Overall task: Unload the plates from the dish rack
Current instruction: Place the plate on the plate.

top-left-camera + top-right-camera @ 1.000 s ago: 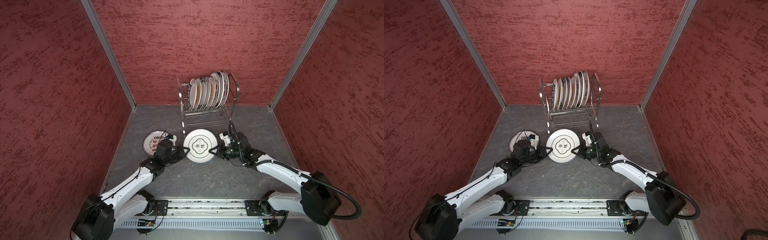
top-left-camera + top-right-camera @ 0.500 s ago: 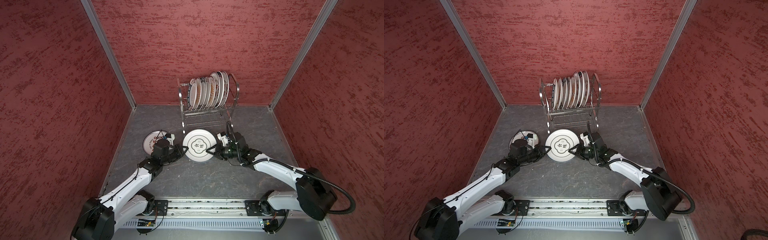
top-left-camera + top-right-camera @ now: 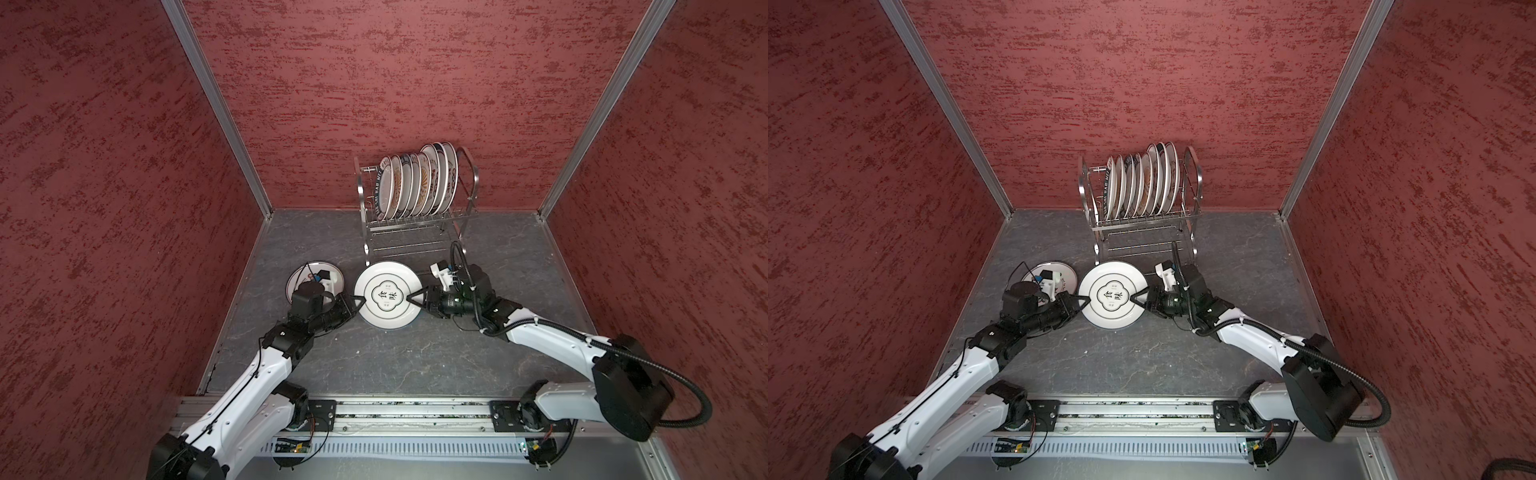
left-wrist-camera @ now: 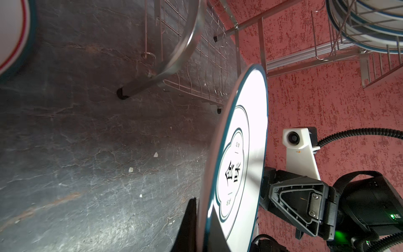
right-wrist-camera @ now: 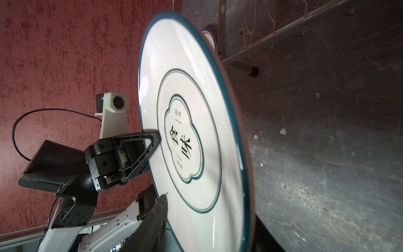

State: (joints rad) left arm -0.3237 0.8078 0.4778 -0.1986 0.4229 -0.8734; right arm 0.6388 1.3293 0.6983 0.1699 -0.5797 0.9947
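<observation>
A white plate [image 3: 386, 295] [image 3: 1113, 295] with a teal rim and black Chinese characters hangs face up well above the floor, in front of the dish rack [image 3: 415, 224] [image 3: 1144, 226]. My left gripper [image 3: 360, 300] [image 4: 202, 218] is shut on its left rim. At the plate's right rim my right gripper [image 3: 413, 299] [image 5: 209, 218] is open, with one finger over the face and the other under the plate. Several plates [image 3: 415, 183] [image 3: 1142, 183] stand upright in the rack's upper tier. Another plate [image 3: 297, 282] lies flat on the floor, partly hidden by my left wrist.
The rack's lower tier [image 4: 207, 83] and legs [image 5: 242, 66] stand close behind the held plate. Red walls close in the grey floor [image 3: 415, 357] on three sides. An aluminium rail [image 3: 395, 409] carrying both arm bases runs along the front.
My right gripper's jaws have opened off the plate's right rim. The left gripper stays shut on the left rim, and the plate has shifted slightly to the left.
</observation>
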